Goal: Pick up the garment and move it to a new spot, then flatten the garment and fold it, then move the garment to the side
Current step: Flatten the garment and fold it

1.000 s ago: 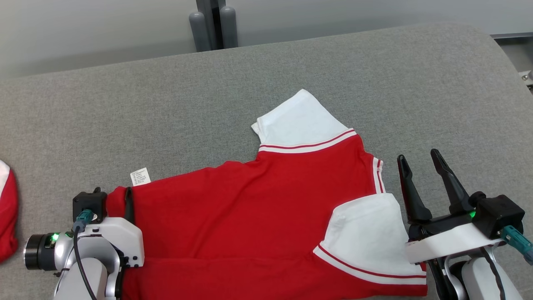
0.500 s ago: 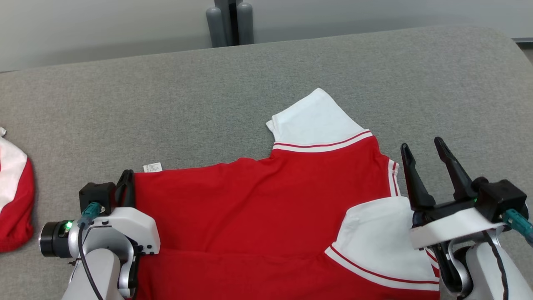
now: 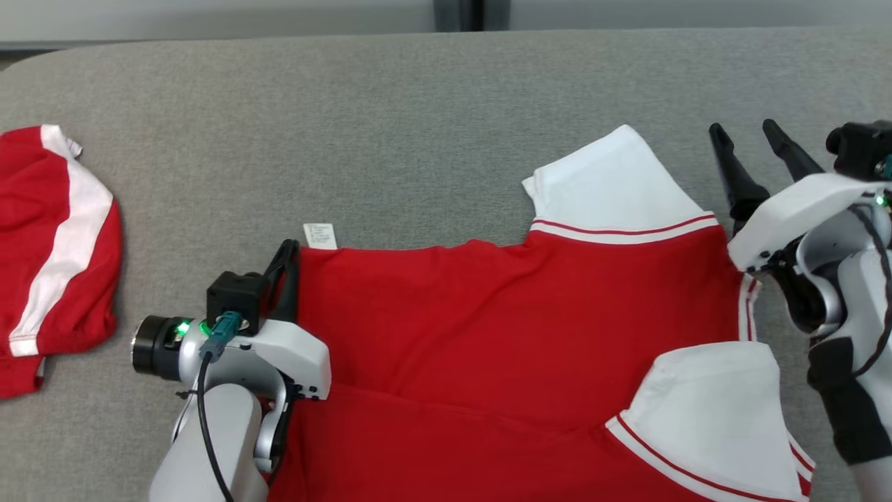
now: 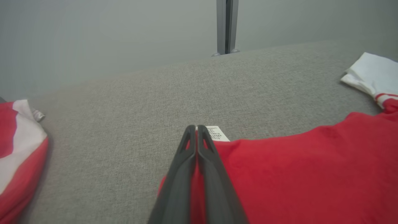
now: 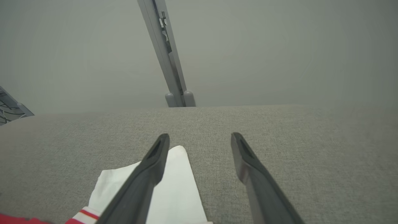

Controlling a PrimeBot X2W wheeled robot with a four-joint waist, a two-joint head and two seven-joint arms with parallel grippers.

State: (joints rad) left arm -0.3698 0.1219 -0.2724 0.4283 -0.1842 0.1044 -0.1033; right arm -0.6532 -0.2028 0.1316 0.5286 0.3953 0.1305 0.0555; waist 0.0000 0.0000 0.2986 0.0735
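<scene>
**Two garments, two claws on one grey tabletop**

Spread across lower centre of the tabletop [image 3: 348,139]: one red garment [image 3: 502,314] with two white sleeves [image 3: 613,188]. Bunched at far left: a second garment [image 3: 49,237]. At the spread one's left corner, beside one white label [image 3: 320,236]: left claw [image 3: 289,245] pressed together, apparently pinching red cloth. Upper right: right claw [image 3: 744,132], fingers apart. Top centre: one grey post [image 3: 458,14].

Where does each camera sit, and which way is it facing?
Head: above, facing down on the red shirt on grey upholstery; left tool and right tool show.
Left wrist: low, along its shut tool pinching the shirt's hem beside the care label.
Right wrist: low, along its open tool over a white sleeve.
Both wrist views share the grey post.
</scene>
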